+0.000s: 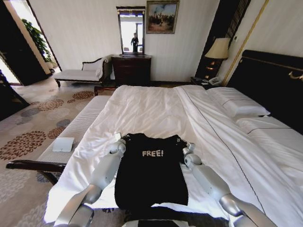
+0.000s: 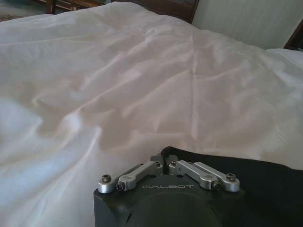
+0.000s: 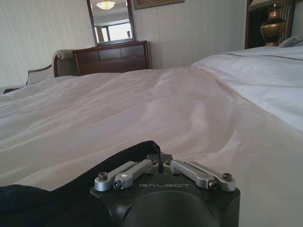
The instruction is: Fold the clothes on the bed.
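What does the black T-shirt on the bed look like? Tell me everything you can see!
The black T-shirt is soft, short-sleeved cloth with white "FREE!" letters across the chest. It lies spread out, front side up, on the white sheet of the bed, close to the robot, with its bottom edge at the edge of the bed. The left gripper is shut on one top corner and the right gripper is shut on the other, each pinching the fabric's edge.

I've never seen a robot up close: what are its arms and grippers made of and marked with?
Both arms are rounded silver-grey segments. The left gripper and right gripper each have a black housing lettered GALBOT in white, with silver metal linkage bars fastened by dark screws.
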